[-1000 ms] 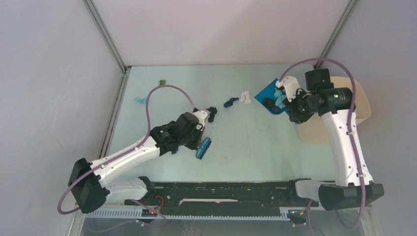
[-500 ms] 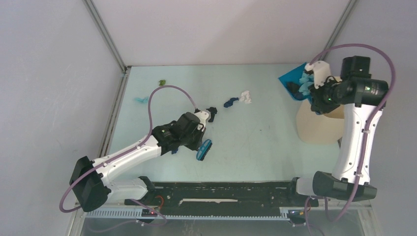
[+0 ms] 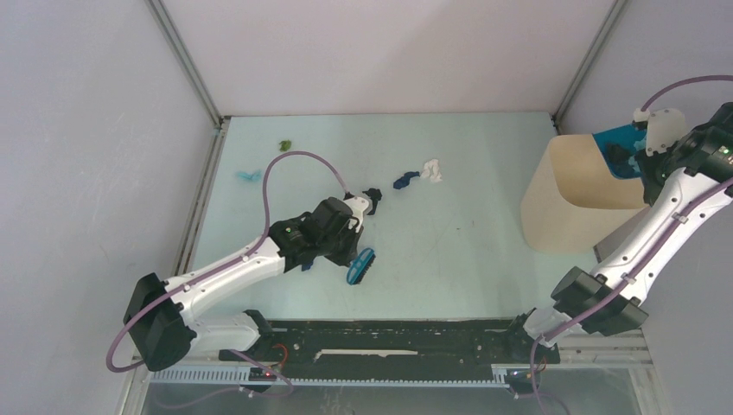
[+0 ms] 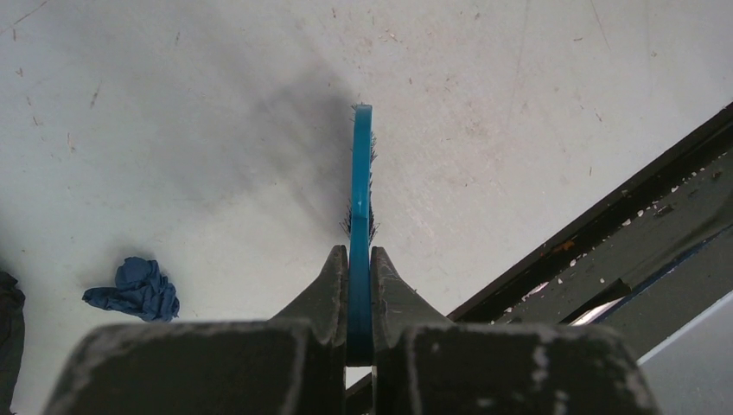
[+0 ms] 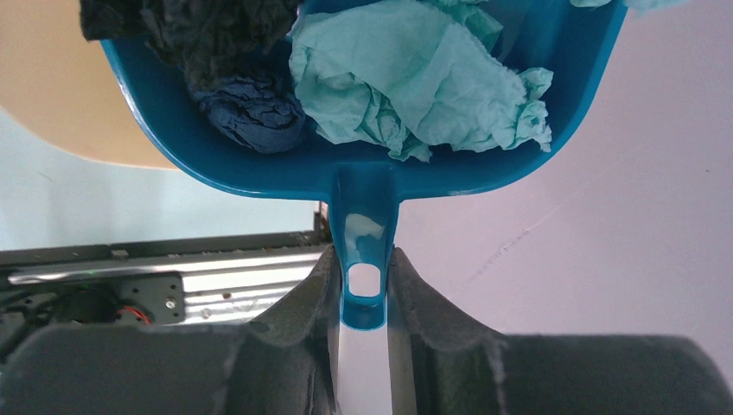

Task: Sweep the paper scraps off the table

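The left gripper (image 4: 360, 259) is pinching a thin blue plastic brush (image 4: 361, 164) edge-on between nearly closed dark jaws, with stubby bristles showing at mid-frame. The right gripper (image 5: 365, 264) is clamping the looped handle of a glossy blue dustpan (image 5: 259, 164). Crumpled paper scraps (image 5: 415, 78), cyan and navy, are filling the pan, which is hanging at the right rim of the cream bin (image 3: 575, 194). More scraps are lying across the upper middle of the matte mint table (image 3: 449, 251), and plain grey walls (image 3: 389, 52) are enclosing it.
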You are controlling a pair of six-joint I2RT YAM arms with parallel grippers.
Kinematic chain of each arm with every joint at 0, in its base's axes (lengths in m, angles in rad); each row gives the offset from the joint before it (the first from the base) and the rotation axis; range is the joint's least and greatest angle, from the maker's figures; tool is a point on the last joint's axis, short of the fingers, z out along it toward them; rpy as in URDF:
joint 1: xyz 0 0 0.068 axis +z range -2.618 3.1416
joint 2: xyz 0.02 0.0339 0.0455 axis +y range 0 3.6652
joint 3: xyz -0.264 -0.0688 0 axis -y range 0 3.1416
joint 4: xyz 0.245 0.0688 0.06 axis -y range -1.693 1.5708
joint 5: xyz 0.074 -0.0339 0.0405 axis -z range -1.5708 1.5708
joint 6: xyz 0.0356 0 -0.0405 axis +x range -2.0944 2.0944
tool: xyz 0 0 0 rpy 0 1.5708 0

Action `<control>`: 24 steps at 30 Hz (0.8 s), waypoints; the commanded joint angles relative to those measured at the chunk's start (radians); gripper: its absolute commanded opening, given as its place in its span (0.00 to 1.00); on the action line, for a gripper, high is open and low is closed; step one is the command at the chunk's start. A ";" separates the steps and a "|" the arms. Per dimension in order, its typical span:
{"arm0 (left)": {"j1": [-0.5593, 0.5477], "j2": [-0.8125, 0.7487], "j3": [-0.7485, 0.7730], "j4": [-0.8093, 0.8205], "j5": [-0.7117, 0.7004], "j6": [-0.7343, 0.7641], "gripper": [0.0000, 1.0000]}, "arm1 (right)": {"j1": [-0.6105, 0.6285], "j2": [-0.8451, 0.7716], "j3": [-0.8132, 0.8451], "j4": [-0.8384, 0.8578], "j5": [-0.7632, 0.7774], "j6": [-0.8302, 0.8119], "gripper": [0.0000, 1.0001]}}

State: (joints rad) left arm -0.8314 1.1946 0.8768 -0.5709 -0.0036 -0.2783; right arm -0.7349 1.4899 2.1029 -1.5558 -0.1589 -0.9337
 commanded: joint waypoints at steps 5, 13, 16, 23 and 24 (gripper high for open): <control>0.004 0.022 0.005 -0.020 0.033 0.024 0.00 | 0.010 0.082 0.073 -0.042 0.232 -0.107 0.00; 0.006 0.041 0.014 -0.027 0.030 0.033 0.00 | 0.125 0.078 0.042 0.064 0.486 -0.209 0.00; 0.005 0.041 0.014 -0.030 0.023 0.034 0.00 | 0.183 0.044 -0.034 0.157 0.610 -0.268 0.00; 0.005 0.036 0.017 -0.037 0.011 0.039 0.00 | 0.274 -0.133 -0.427 0.633 0.845 -0.636 0.00; 0.005 0.035 0.017 -0.041 0.011 0.040 0.00 | 0.281 -0.161 -0.478 0.690 0.846 -0.677 0.00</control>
State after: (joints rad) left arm -0.8288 1.2175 0.8772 -0.5705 0.0105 -0.2607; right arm -0.4751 1.4414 1.7695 -1.1904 0.5339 -1.3579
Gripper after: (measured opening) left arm 0.071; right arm 0.279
